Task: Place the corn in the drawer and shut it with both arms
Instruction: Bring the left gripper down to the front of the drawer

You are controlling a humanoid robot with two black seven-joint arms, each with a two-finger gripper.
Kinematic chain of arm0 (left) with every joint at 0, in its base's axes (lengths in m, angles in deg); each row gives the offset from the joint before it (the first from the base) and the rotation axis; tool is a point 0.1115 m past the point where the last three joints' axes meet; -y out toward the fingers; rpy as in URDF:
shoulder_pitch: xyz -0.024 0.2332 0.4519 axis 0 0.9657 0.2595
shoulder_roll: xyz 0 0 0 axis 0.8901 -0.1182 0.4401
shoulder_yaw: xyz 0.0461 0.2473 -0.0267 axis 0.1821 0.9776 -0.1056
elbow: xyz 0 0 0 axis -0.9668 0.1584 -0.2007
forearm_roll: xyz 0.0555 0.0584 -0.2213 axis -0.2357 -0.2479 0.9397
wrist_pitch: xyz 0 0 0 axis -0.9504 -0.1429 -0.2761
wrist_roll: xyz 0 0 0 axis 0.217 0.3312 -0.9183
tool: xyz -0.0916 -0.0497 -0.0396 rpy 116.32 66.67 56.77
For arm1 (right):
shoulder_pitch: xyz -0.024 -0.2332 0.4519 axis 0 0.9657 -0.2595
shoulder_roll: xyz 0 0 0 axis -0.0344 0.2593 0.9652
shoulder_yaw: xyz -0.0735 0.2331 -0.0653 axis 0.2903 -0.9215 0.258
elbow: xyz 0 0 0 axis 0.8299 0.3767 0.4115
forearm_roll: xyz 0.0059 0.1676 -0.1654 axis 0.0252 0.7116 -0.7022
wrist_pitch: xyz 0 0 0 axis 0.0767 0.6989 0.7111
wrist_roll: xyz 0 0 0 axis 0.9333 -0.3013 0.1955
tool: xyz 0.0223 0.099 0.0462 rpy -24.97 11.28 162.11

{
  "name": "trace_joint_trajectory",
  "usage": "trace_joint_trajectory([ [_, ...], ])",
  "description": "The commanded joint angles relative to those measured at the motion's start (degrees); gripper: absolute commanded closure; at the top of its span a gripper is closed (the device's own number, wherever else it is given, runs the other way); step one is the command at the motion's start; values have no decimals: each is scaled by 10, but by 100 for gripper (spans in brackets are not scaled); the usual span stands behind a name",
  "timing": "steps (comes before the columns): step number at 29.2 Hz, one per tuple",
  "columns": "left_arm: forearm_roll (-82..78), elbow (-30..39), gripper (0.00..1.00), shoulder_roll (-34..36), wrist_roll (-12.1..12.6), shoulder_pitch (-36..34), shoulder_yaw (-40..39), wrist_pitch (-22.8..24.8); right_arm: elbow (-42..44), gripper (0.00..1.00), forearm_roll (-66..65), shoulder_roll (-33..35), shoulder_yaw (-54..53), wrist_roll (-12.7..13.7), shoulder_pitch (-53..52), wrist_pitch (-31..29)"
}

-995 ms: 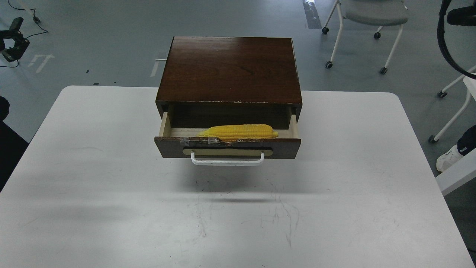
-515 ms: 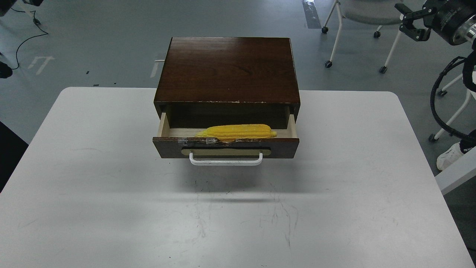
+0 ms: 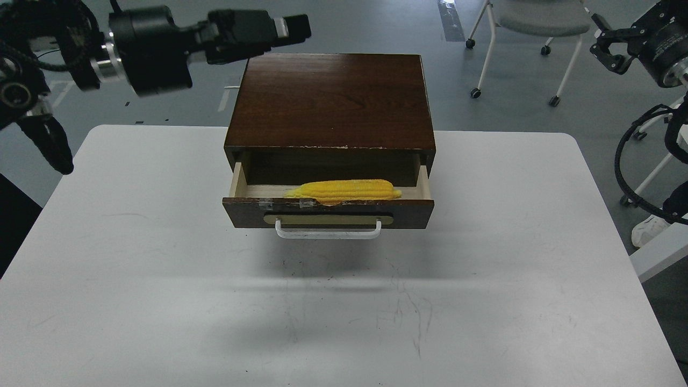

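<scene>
The corn (image 3: pixel 344 190) lies lengthwise in the open drawer (image 3: pixel 328 213), just behind its dark front, tapered tip to the left. The drawer is pulled partway out of the dark brown cabinet (image 3: pixel 330 99), and its white bar handle (image 3: pixel 328 232) faces me. My left gripper (image 3: pixel 301 27) hovers high above the cabinet's back left corner and points right; its fingers cannot be told apart. My right gripper (image 3: pixel 595 35) is at the top right, off the table, with its two fingers apart and empty. Neither gripper touches the drawer or the corn.
The cabinet stands on a white table (image 3: pixel 161 258) with scuff marks near the front. A wheeled chair (image 3: pixel 537 21) stands on the grey floor behind. A white frame edge (image 3: pixel 661 247) sits to the right of the table.
My left arm has swung in from the top left to above the cabinet's back corner. My right gripper has shifted sideways and down at the top right. The drawer and corn have not moved.
</scene>
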Motion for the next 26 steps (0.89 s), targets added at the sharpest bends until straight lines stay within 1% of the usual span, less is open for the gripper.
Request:
trace_joint_trajectory([
  [1,-91,37,100,-41,2,7,30,0,11,0,29,-2,1,4,10,1],
  [2,-121,37,100,-68,4,8,40,0,22,0,57,-11,1,5,15,0],
  [5,-209,30,100,-120,2,11,62,0,38,0,107,-37,-1,5,28,-1],
  [8,-272,24,100,-159,2,26,97,0,46,0,147,-56,-15,-2,54,-2],
  [10,-291,22,100,-166,2,28,105,0,47,0,148,-67,-22,-3,65,-2],
  [11,-315,17,100,-167,3,31,114,0,47,0,148,-80,-28,-4,74,-3],
  [14,-387,8,100,-158,2,33,136,0,47,0,148,-88,-29,-8,98,-5],
  [17,-387,7,100,-155,2,38,138,0,48,0,147,-88,-29,-10,111,-11],
  [19,-387,6,100,-138,2,40,138,0,52,0,147,-88,-28,-18,120,-24],
  [26,-387,8,100,-118,3,37,137,0,54,0,146,-88,-29,-18,119,-25],
])
